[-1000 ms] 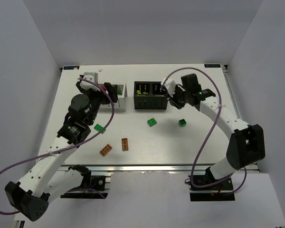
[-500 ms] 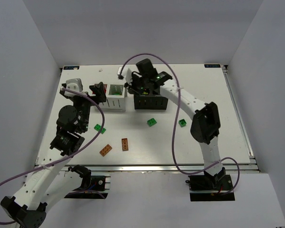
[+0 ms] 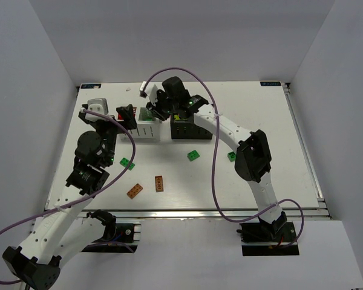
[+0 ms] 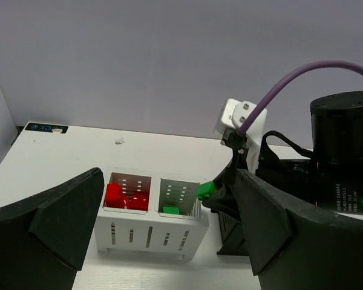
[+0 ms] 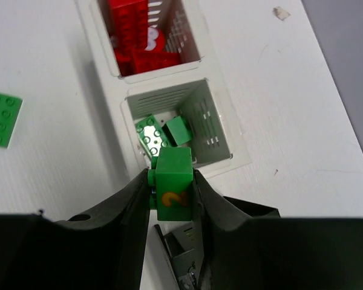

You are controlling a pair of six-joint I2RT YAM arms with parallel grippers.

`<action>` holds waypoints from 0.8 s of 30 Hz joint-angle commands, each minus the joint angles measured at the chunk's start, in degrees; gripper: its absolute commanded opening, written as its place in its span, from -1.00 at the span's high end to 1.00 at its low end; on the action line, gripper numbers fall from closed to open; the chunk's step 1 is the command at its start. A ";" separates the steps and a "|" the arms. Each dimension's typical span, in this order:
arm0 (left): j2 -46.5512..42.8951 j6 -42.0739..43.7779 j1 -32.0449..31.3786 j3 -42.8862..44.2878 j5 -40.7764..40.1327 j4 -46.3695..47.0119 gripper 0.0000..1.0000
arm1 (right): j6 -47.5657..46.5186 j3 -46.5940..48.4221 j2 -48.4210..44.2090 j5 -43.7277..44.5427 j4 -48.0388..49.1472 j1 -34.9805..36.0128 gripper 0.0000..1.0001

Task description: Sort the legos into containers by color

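Green plastic w/ an orange mark on one face: that's the held brick, pinched btwn the fingers of the R gripper. Jaws narrow, clamped on its two sides. It hangs above the white box, over the right rim of the right compt, i.e. the side next to the black box. Not inside yet; can't see it touching the box.

Right compt of the white box has 2 green pieces lying at the bottom. Left compt holds red bricks, piled up. Black box sits just right of the white one, both toward the far-middle of the table. What's in the black box can't be made out, since the R gripper covers most of it.

L gripper spread wide, nothing btwn its fingers. It hovers at the left end of the white box, facing the R gripper across it.

Loose on the table, on the near side of the boxes: left green brick, mid green brick, right green brick, all well apart. Nearer still, 2 brown-orange bricks, close together but not touching, btwn the left and mid green ones.
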 commanded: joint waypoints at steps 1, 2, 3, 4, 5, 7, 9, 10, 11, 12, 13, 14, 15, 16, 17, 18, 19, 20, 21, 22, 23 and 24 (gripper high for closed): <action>0.12 0.53 0.39 -0.48 1.01 0.61 -0.96 | 6.80 2.93 1.33 7.05 6.08 1.78 0.92; 0.12 0.62 0.39 -0.31 1.10 0.61 -0.96 | 8.29 3.36 2.46 7.34 6.44 1.87 0.92; 0.29 0.62 0.39 -0.39 1.36 0.52 -0.96 | 9.09 3.89 2.91 7.69 6.96 1.96 0.91; 0.30 0.62 0.39 -0.31 1.45 0.52 -0.96 | 10.40 4.07 3.70 8.83 7.66 2.05 0.89; 0.38 0.62 0.39 -0.30 1.54 0.52 -0.96 | 13.12 4.16 4.05 10.58 8.54 2.40 0.89; 0.47 0.71 0.48 -0.39 1.80 0.52 -0.96 | 13.49 4.68 5.02 12.97 10.04 2.75 0.84; 0.47 0.80 0.48 -0.48 1.89 0.52 -0.96 | 13.67 4.78 5.20 12.80 10.04 2.75 0.74; 0.56 0.80 0.48 -0.39 1.98 0.52 -0.96 | 13.58 4.51 5.20 12.80 10.48 2.84 0.61; 0.56 0.80 0.48 -0.39 2.07 0.52 -0.96 | 13.32 4.25 5.11 12.88 10.66 2.84 0.56; 0.65 0.80 0.48 -0.39 2.07 0.52 -0.96 | 13.06 3.90 5.11 13.14 10.92 2.93 0.50; 0.65 0.80 0.48 -0.39 2.16 0.52 -0.96 | 12.88 3.55 4.94 14.71 11.53 2.84 0.36; 0.65 0.80 0.48 -0.39 2.24 0.43 -0.96 | 12.62 3.11 4.94 14.90 11.62 2.93 0.30; 0.73 0.88 0.48 -0.39 2.33 0.43 -0.96 | 12.27 2.93 4.85 15.17 11.80 2.93 0.22; 0.65 0.89 0.48 -0.39 2.42 0.43 -0.96 | 12.09 2.67 4.67 15.08 11.80 2.93 0.08; 0.73 0.89 0.48 -0.39 2.60 0.43 -0.96 | 12.00 2.32 4.76 14.99 11.89 2.93 0.01; 0.82 0.89 0.48 -0.31 2.68 0.43 -0.96 | 11.91 2.23 4.59 14.56 11.89 2.93 -0.06; 0.91 0.89 0.48 -0.30 2.86 0.35 -0.96 | 12.00 2.23 4.50 14.47 11.89 2.93 -0.15; 0.91 0.89 0.48 -0.22 3.21 0.26 -0.96 | 11.91 2.23 4.50 14.38 11.72 2.93 -0.18; 1.00 0.89 0.48 -0.13 3.47 0.08 -0.96 | 11.91 2.23 4.41 14.20 11.63 2.93 -0.18; 1.35 0.80 0.48 -0.04 3.74 -0.09 -0.96 | 11.91 2.23 4.32 14.11 11.36 2.93 -0.19; 1.52 0.80 0.48 0.22 3.83 -0.27 -0.96 | 12.00 2.23 4.23 13.94 11.27 2.93 -0.19; 1.79 0.71 0.48 0.31 4.26 -0.44 -0.96 | 12.00 2.14 4.15 13.85 11.01 2.93 -0.20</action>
